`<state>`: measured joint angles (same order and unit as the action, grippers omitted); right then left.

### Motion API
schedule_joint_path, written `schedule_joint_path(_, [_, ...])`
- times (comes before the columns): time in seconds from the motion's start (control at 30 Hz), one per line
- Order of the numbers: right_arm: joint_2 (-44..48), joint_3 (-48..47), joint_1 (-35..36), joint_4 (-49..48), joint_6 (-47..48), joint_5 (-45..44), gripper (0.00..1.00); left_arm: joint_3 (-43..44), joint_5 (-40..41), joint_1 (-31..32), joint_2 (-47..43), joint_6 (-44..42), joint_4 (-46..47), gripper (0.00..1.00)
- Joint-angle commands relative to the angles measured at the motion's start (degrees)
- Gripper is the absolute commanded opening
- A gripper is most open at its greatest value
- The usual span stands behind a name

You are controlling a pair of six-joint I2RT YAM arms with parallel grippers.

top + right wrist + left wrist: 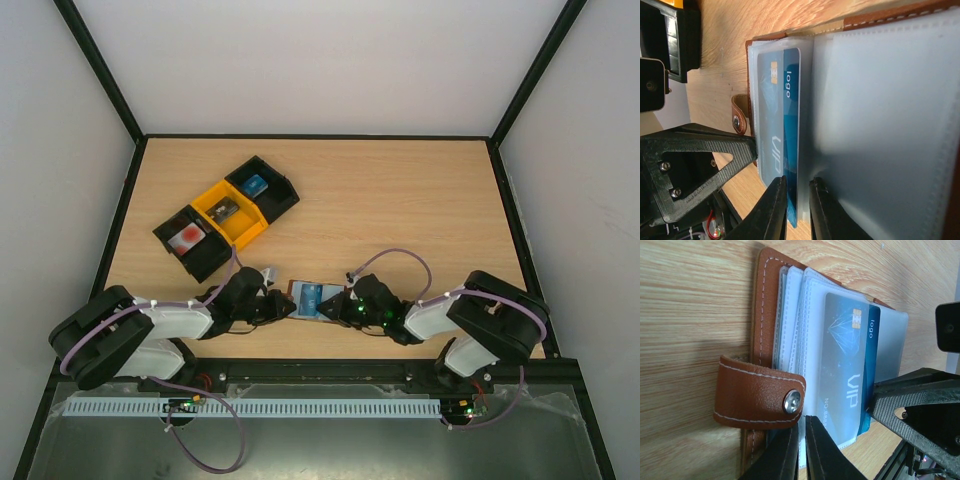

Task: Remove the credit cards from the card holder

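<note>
The brown leather card holder (312,298) lies open on the table between both grippers, its pale sleeves fanned out (762,330) (880,125). A blue card (871,360) marked "logo" and "VIP" sticks partly out of one sleeve (791,125). My left gripper (283,305) (802,420) is shut on the holder's sleeve edge beside the snap strap (760,397). My right gripper (335,305) (797,181) is closing on the exposed edge of the blue card. A white card with a red blotch (187,236), a dark grey card (225,210) and another blue card (254,184) lie in trays.
A row of three trays stands at the back left: a black one (168,232), a yellow one (250,230), a black one (285,196). The enclosure's black frame and white walls border the wooden table (420,200).
</note>
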<state>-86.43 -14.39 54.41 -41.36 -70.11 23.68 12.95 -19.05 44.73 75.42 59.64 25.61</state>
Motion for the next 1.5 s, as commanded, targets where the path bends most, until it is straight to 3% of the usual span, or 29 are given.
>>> schedule_joint_path(0.0, [-1.0, -1.1, 0.3, -2.1, 0.5, 0.5, 0.13, -1.0, -0.5, 0.3, 0.3, 0.0, 0.7, 0.08])
schedule_joint_path(0.53, [-0.7, 0.6, 0.3, -4.8, 0.6, 2.3, 0.02, -1.1, 0.1, 0.2, -0.5, 0.2, -0.2, 0.08])
schedule_joint_path(1.27, [25.7, 2.6, 0.1, 25.9, 8.4, -10.2, 0.02, 0.6, 2.3, 0.2, -3.0, -0.9, -4.9, 0.08])
schedule_joint_path(1.33, [26.6, 2.4, 0.2, 27.2, 9.4, -10.2, 0.02, 1.9, 2.4, 0.3, -3.7, -1.3, -6.2, 0.11])
schedule_joint_path(1.47, [28.3, 1.0, 0.1, 30.2, 11.9, -8.7, 0.02, 6.1, 2.8, 0.3, -6.5, -3.3, -10.9, 0.34])
